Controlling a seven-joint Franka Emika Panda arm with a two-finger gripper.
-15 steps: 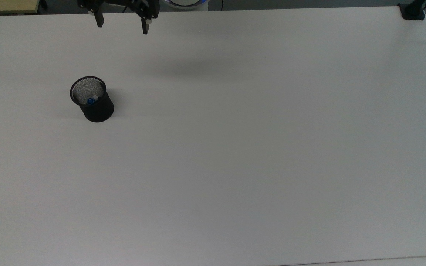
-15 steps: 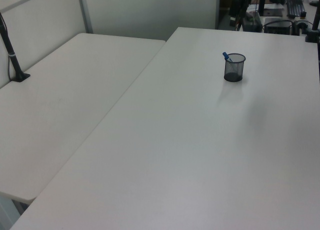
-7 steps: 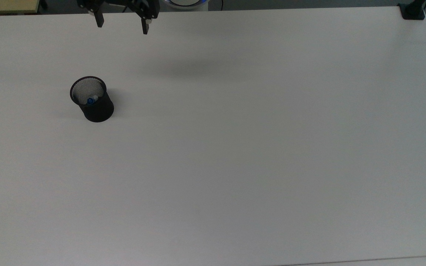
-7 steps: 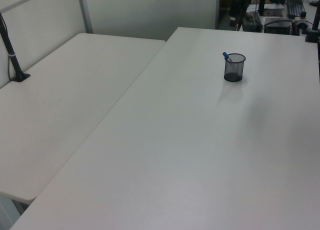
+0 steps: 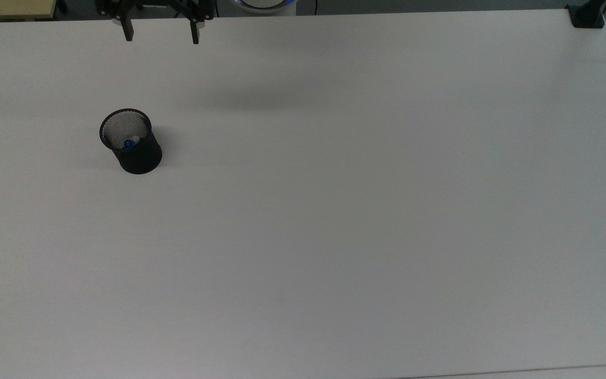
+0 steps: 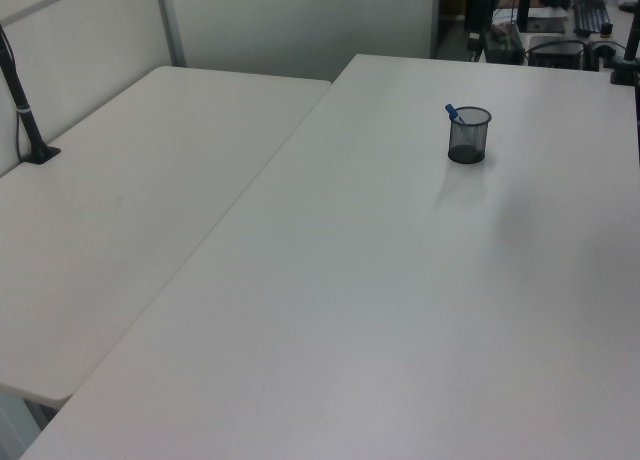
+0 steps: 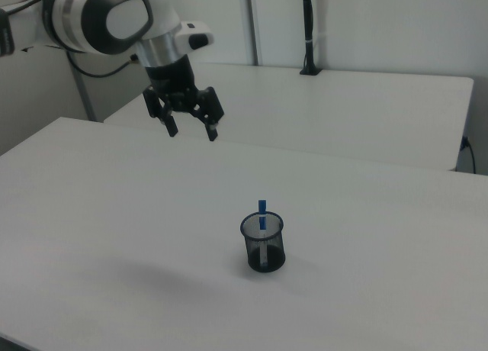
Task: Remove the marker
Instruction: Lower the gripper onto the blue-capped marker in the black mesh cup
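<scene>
One Franka arm works over a white table (image 5: 366,221). Going left to right in the top view, the black mesh cup (image 5: 130,141) stands upright on the top view's left part of the table, and the marker (image 5: 129,143) stands inside it, blue cap upward, leaning against the cup wall. At the upper edge, slightly to the right of the cup, hangs the gripper (image 5: 160,32), well apart from the cup, fingers spread wide with nothing between them. A dark clamp base (image 5: 587,17) sits on the table's far right corner in the top view.

In the left view, a second white table (image 6: 130,210) adjoins on the left. The mesh cup (image 6: 468,135) stands toward the upper right, with the marker's blue cap (image 6: 451,111) projecting above the rim on the left view's left side.

In the right view, the gripper (image 7: 192,126) hangs above the table at upper left, fingers wide apart and empty. The cup (image 7: 264,243) stands lower and to the right, and the marker (image 7: 261,213) rises upright past its rim.
</scene>
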